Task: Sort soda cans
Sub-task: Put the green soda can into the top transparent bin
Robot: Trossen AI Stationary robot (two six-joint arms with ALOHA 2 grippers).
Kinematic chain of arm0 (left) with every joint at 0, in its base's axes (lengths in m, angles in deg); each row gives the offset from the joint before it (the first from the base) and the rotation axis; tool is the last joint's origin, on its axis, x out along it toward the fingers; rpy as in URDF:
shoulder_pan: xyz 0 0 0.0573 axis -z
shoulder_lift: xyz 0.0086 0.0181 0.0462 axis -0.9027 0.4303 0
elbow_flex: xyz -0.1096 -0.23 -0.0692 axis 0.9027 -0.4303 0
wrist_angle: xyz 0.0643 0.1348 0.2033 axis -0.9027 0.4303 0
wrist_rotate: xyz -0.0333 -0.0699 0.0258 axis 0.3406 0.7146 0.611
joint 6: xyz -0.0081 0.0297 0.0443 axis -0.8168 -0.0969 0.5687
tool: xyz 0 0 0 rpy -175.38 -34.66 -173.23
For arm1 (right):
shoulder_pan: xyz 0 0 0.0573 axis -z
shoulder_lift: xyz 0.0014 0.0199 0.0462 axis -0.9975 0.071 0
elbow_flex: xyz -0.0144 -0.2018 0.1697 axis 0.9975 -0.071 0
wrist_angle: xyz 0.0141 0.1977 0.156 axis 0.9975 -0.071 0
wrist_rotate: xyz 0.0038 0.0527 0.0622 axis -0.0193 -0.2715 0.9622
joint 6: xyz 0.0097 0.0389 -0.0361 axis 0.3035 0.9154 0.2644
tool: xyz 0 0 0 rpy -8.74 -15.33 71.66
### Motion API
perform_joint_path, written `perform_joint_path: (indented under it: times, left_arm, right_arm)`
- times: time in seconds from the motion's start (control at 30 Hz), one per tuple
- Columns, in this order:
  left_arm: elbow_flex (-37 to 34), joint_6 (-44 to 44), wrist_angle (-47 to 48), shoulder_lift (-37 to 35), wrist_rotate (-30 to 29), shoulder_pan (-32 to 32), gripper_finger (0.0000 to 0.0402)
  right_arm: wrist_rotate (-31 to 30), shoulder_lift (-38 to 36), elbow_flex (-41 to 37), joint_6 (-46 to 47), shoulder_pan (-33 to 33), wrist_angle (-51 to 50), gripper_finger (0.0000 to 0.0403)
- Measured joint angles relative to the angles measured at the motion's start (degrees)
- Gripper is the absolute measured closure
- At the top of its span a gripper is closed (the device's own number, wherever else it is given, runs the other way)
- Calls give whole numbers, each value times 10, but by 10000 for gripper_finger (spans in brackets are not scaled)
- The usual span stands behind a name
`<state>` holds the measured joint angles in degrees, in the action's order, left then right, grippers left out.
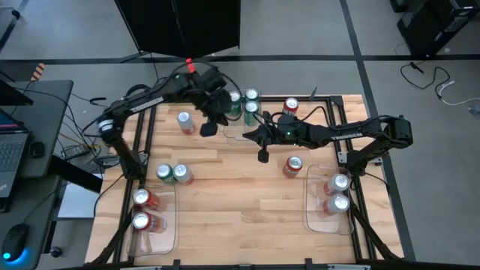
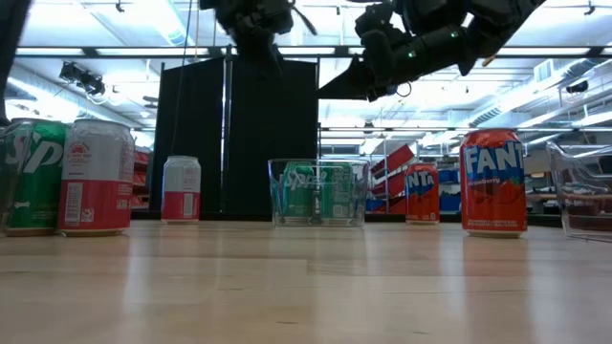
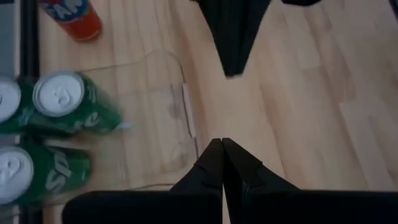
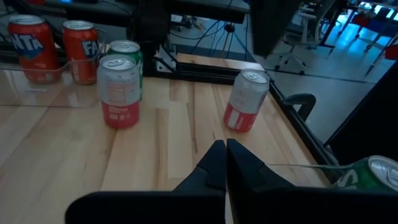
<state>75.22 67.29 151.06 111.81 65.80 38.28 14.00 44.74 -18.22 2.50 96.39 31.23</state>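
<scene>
Soda cans stand across the wooden table point(image 1: 232, 202). Three green cans point(image 3: 68, 106) sit in a clear tray point(image 3: 177, 93) at the far middle, with a red can point(image 1: 290, 107) beside it. A silver-white can point(image 4: 247, 99) stands alone at the far left. Another silver-white can point(image 4: 119, 90) and a green one point(image 4: 127, 53) stand as a pair at the left. My left gripper point(image 3: 222, 146) hangs shut above the far tray's near rim, holding nothing. My right gripper point(image 4: 222, 149) is shut in the air over the table's middle, pointing toward the left edge.
A clear tray at the near left point(image 1: 154, 217) holds two red cans point(image 4: 28, 40). A clear tray at the near right point(image 1: 326, 199) holds two silver-white cans point(image 1: 337, 193). A lone red can point(image 1: 292, 166) stands right of centre. Bare wood lies along the near middle.
</scene>
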Motion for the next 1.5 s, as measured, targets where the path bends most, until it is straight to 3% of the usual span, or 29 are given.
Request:
perform_joint_path:
  times: [0.27, 0.63, 0.8, 1.07, 1.2, 1.33, 1.5]
  left_arm:
    - [-189, -115, -37, -175, -87, 0, 401]
    - [-307, -372, 64, -327, -178, 1, 401]
    - [-325, -412, 125, -342, -169, 18, 401]
    - [-325, -466, 162, -342, -164, 151, 401]
    - [-325, -590, 221, -341, -162, 188, 401]
    - [-325, -699, 243, -341, -113, 208, 400]
    - [-325, -728, 230, -337, -103, 221, 388]
  right_arm:
    - [-1, 0, -7, 13, -12, 13, 403]
    - [-2, 5, -7, 16, -42, 28, 403]
    - [-2, 5, -7, 26, -48, 35, 403]
    - [-2, 5, -7, 26, -48, 35, 402]
    - [-2, 5, -7, 30, -48, 35, 402]
    - [-2, 5, -7, 39, -48, 35, 401]
    - [-2, 5, -7, 39, -48, 35, 399]
